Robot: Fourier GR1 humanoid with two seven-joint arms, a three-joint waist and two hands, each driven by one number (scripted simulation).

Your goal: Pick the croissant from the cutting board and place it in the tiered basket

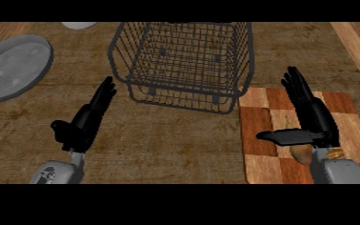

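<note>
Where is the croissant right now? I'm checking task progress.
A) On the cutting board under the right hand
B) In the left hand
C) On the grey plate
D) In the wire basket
A: the croissant lies on the cutting board, partly covered by the open right hand; nothing shows inside the tiered basket.

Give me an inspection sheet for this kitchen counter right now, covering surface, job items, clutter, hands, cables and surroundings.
Surface: brown wood-grain counter.
Job's things: croissant lies on the checkered cutting board, mostly hidden under the right hand; wire tiered basket stands left of the board, nothing seen inside.
Clutter: grey plate at the left edge; pale object at the top, cut off.
Hands: right hand open above the croissant, fingers straight; left hand open, resting over the counter.
Cables: nothing seen.
Surroundings: nothing seen.
</note>
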